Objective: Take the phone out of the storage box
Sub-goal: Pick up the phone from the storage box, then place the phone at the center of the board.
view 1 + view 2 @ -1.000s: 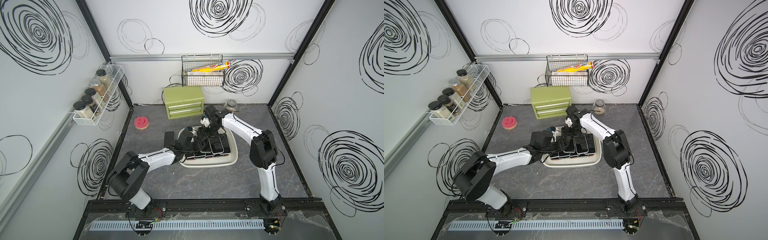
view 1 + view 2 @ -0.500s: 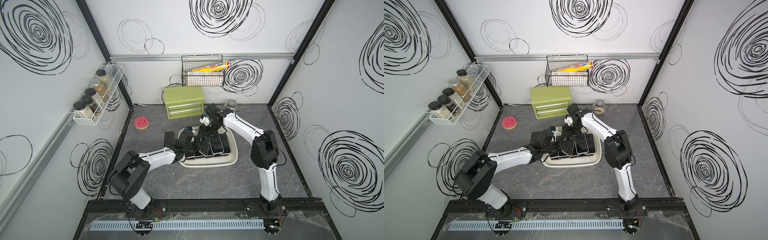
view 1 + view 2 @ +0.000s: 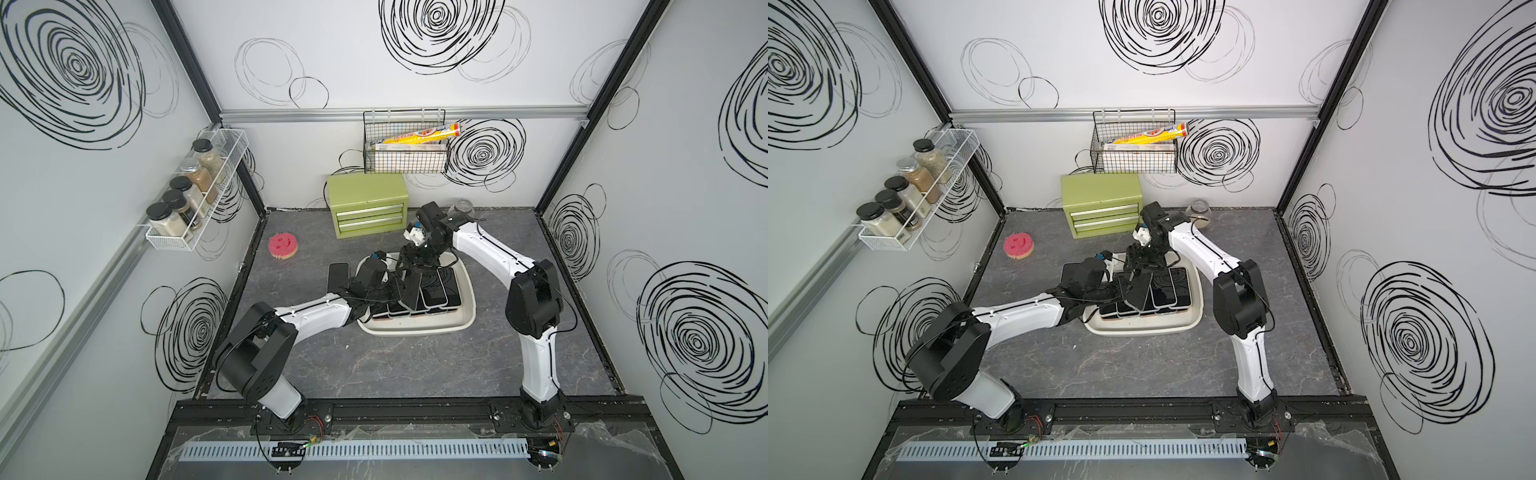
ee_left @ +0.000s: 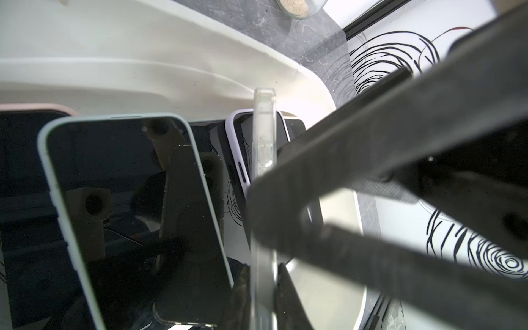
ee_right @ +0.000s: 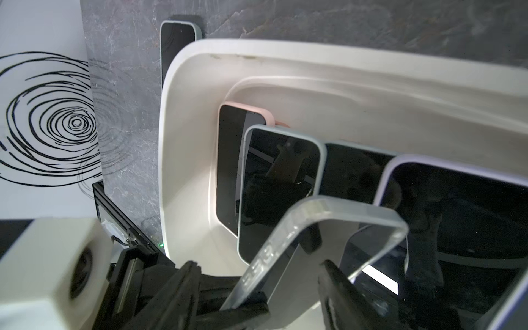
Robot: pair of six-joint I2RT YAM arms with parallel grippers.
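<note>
The white storage box (image 3: 466, 316) (image 3: 1197, 316) sits mid-table with several dark-screened phones (image 3: 436, 293) lying in a row inside it. One phone in a clear case (image 3: 409, 286) (image 3: 1139, 291) stands tipped up on its edge above the row. My left gripper (image 4: 263, 297) is shut on that phone's thin edge (image 4: 264, 171). My right gripper (image 5: 260, 288) is open, its fingers (image 5: 183, 285) apart on either side of the same phone (image 5: 314, 228), reaching in from the back (image 3: 412, 266). The box's rim (image 4: 285, 65) (image 5: 200, 85) shows in both wrist views.
Another phone (image 3: 337, 276) (image 5: 177, 37) lies flat on the table left of the box. A green drawer chest (image 3: 365, 205), glass jar (image 3: 463, 206) and pink sponge (image 3: 283, 246) stand towards the back. A wire basket (image 3: 405, 153) and spice rack (image 3: 191, 199) hang on the walls.
My left gripper has closed on the clear-cased phone, which has tipped up out of the row. The right gripper has lifted slightly and stays around it.
</note>
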